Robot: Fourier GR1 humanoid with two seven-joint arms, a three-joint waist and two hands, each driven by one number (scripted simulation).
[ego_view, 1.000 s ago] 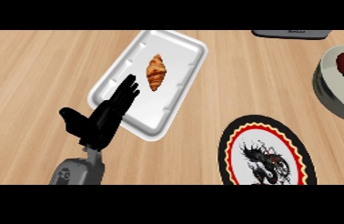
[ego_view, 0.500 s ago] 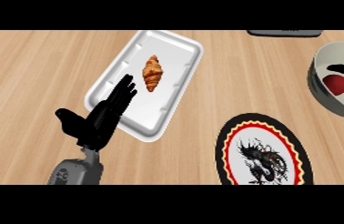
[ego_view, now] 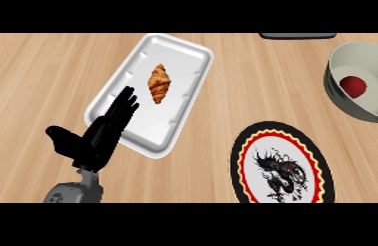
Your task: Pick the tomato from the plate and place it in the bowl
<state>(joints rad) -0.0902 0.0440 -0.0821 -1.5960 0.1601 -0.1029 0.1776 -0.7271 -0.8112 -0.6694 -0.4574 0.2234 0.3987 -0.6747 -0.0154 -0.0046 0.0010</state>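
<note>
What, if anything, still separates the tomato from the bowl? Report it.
Nothing visible does: the tomato already lies inside the bowl at the view's right edge. The patterned plate holds nothing. The left hand is open over the white tray's corner.

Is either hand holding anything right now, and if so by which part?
Nothing is held. The left hand is open, fingers straight, over the white tray's near edge. The tomato already sits in the bowl. The right hand is out of view.

One head view looks steeply down (near) at the counter point(ego_view: 44, 65).
</note>
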